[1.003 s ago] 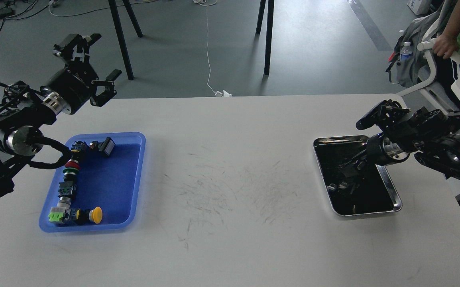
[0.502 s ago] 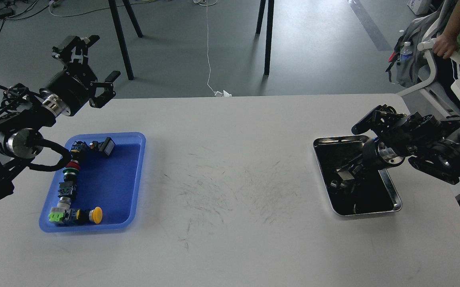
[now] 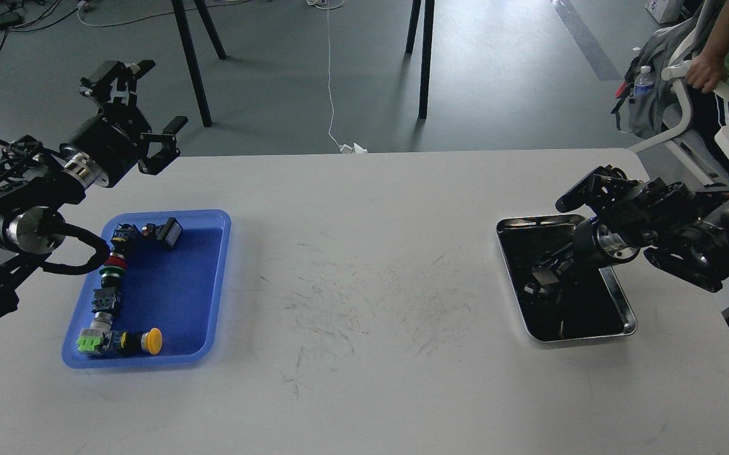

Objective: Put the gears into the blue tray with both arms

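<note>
Gears maybe tiny, black in steel tray (image 3: pixel 623 316)

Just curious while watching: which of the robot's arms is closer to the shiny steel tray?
The right. Its gripper reaches down into the steel tray, while the left gripper hangs across the table, beyond the blue tray.

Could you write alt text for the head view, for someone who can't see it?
Right tool dips into a steel tray on a white table; left tool hangs open beyond a blue tray holding coloured switches.
</note>
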`<state>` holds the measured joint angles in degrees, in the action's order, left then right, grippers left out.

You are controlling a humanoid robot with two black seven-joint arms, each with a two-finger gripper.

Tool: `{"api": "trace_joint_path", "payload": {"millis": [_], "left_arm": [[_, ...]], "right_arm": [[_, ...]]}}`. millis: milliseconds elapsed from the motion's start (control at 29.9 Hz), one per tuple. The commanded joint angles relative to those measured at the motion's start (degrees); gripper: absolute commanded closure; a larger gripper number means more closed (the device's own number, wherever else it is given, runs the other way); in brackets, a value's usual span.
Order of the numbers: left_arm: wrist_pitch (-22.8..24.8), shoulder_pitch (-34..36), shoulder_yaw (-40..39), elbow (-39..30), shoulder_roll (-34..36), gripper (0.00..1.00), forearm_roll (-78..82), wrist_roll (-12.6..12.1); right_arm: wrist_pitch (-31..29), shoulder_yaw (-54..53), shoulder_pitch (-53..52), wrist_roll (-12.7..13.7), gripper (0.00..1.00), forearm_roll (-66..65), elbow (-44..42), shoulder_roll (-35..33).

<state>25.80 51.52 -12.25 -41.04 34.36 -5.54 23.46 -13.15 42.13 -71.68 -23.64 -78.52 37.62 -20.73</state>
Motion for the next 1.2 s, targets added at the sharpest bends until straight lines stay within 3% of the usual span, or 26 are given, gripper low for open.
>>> {"api": "trace_joint_path", "payload": {"millis": [0, 167, 268, 602, 769, 1171], "left_arm": [[-0.05, -0.36, 0.04, -0.01, 0.0, 0.01, 0.0, 0.01], [-0.05, -0.72, 0.04, -0.01, 0.18, 0.01, 0.0, 0.01], [-0.05, -0.98, 0.04, -0.01, 0.18, 0.01, 0.0, 0.01], [-0.13, -1.51, 0.04, -0.01, 0.09, 0.01, 0.0, 0.01], [-0.13, -1.6, 0.04, -0.01, -0.09, 0.01, 0.09, -0.08], [-0.22, -1.86, 0.13, -0.01, 0.0, 0.01, 0.09, 0.01]], "right_arm": [[-0.03, -0.03, -0.3, -0.01, 0.3, 0.21, 0.17, 0.08], [-0.03, -0.03, -0.22, -0.27, 0.31, 0.12, 0.17, -0.1], [-0.03, -0.03, 0.22, -0.53, 0.42, 0.04, 0.17, -0.18], [0.14, -0.03, 0.22, -0.53, 0.53, -0.05, 0.08, -0.18], [0.14, -0.03, 0.22, -0.53, 0.53, -0.14, 0.08, -0.18], [0.14, -0.03, -0.31, -0.53, 0.71, -0.14, 0.26, 0.08]]}}
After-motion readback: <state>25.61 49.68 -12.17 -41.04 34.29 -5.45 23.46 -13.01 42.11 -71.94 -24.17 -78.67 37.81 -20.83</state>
